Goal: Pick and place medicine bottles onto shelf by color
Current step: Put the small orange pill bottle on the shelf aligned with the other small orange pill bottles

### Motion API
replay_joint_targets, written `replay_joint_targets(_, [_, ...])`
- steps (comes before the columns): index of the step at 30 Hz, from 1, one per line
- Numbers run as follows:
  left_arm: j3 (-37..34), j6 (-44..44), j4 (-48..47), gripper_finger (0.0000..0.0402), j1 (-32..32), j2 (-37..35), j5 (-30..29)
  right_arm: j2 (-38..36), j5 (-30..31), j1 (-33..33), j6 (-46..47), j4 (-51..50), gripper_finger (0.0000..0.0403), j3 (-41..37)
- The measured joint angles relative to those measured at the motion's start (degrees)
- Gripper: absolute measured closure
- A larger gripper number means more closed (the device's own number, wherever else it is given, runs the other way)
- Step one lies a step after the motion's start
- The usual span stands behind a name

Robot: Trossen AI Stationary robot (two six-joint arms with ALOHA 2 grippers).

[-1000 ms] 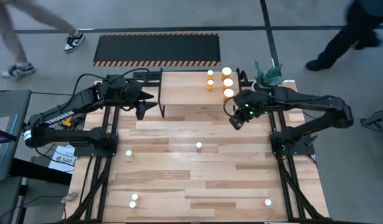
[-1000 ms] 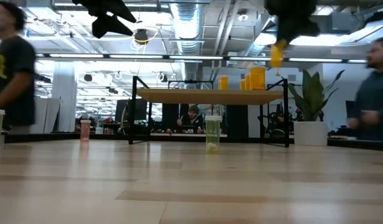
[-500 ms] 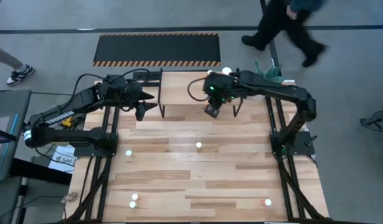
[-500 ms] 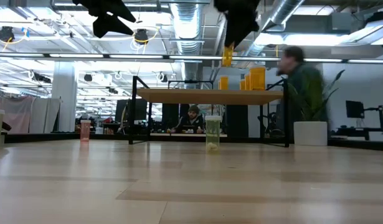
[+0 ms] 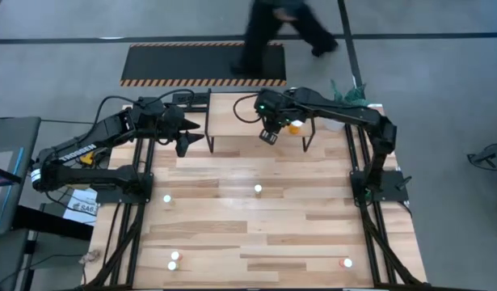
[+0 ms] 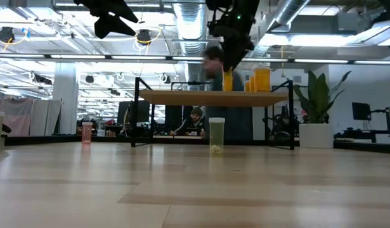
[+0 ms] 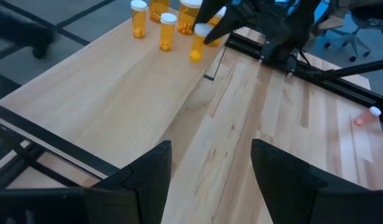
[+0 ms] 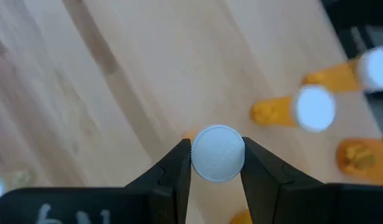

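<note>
An orange bottle (image 8: 217, 153) — clamped in the right gripper (image 5: 269, 134) jaws — has been carried over the shelf (image 5: 240, 113), beside the orange group (image 7: 160, 22); release remains. Left gripper (image 5: 183, 133) jaws stand apart.

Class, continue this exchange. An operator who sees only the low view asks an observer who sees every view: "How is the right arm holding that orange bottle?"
Observer: By its white cap. The right gripper is shut on the orange bottle.
Operator: Is it over the shelf?
Observer: Yes. From above, it is over the shelf, near its front edge.
Operator: And the left arm?
Observer: The left gripper hovers by the shelf's left end, fingers open and empty.
</note>
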Motion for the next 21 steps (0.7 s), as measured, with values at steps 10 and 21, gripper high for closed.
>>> replay_joint_targets(10, [0.0,-0.6,-0.2,0.0196,0.0,0.0,0.0,0.5,0.5,-0.2,0.0,0.2,0.0270,-1.7])
replay_joint_targets(21, [0.0,-0.5,-0.3,0.0196,0.0,0.0,0.0,0.5,0.3,-0.2,0.1,1.2,0.0268,-1.9])
